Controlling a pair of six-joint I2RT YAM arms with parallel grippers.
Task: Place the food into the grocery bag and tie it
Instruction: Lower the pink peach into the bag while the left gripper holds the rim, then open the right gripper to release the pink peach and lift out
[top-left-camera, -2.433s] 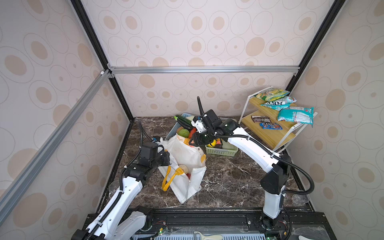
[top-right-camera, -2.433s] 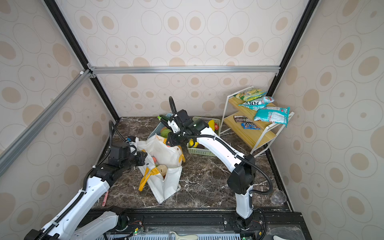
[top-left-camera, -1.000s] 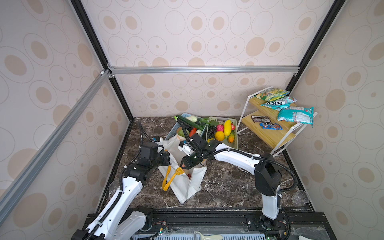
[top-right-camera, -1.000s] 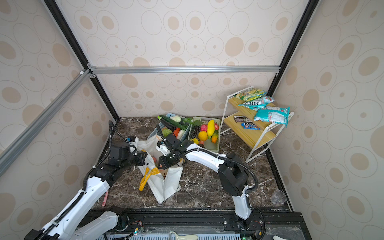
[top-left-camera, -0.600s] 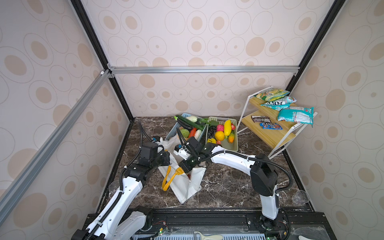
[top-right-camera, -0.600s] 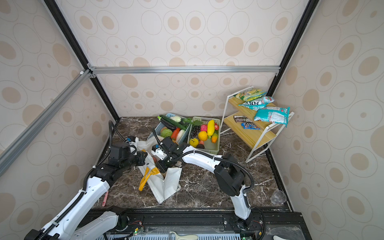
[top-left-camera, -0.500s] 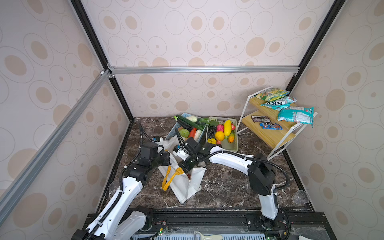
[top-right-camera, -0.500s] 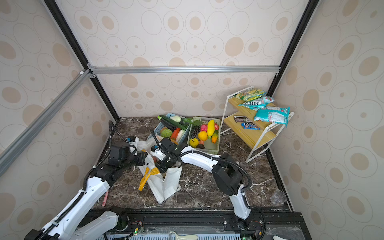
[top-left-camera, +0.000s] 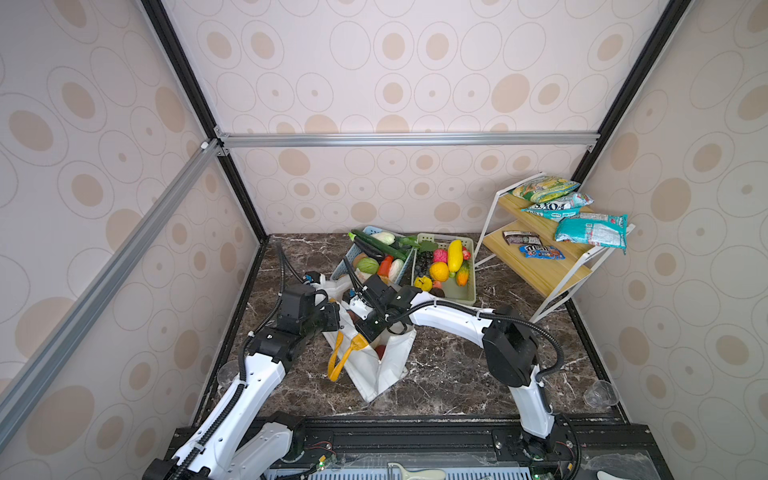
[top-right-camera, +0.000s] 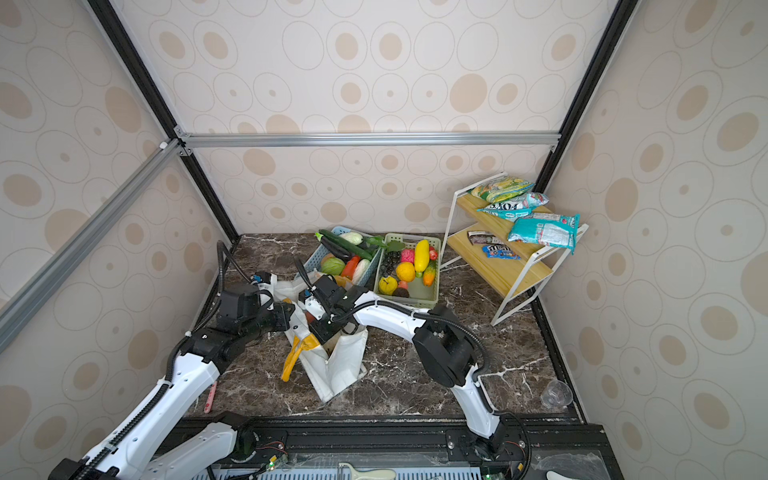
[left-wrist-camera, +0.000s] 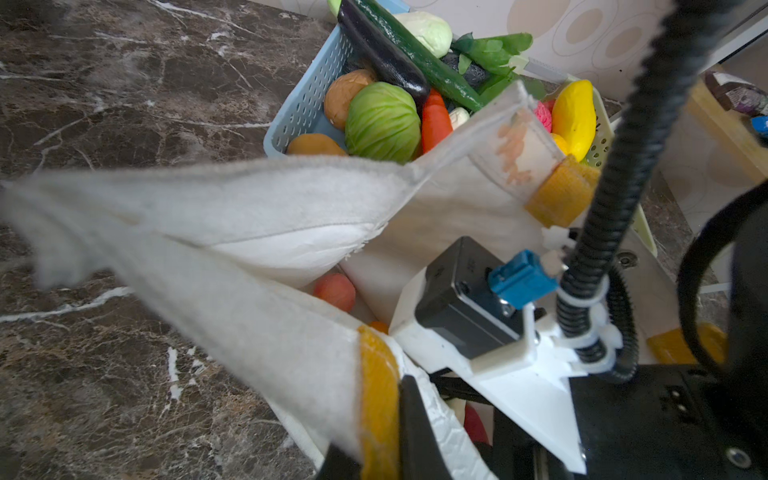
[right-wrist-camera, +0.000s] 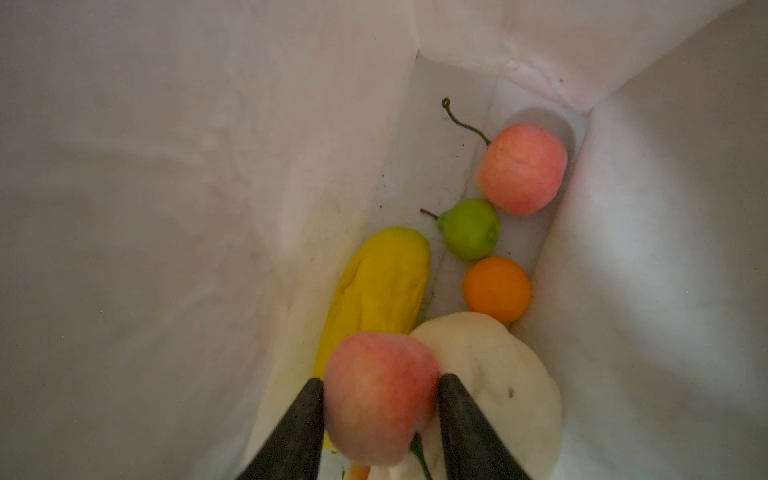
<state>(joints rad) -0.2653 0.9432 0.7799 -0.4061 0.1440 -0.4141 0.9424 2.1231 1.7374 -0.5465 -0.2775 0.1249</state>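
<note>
Deep inside the grocery bag (right-wrist-camera: 166, 208), the right tool (right-wrist-camera: 381, 379) pinches a pink apple (right-wrist-camera: 380, 411).

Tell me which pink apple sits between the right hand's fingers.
The near apple, flanked by black fingers of the right hand; the curly-stemmed far apple lies free in the grocery bag.

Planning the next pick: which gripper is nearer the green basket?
Right. The right gripper reaches inside the grocery bag near the green basket; the left gripper holds its left rim.
</note>
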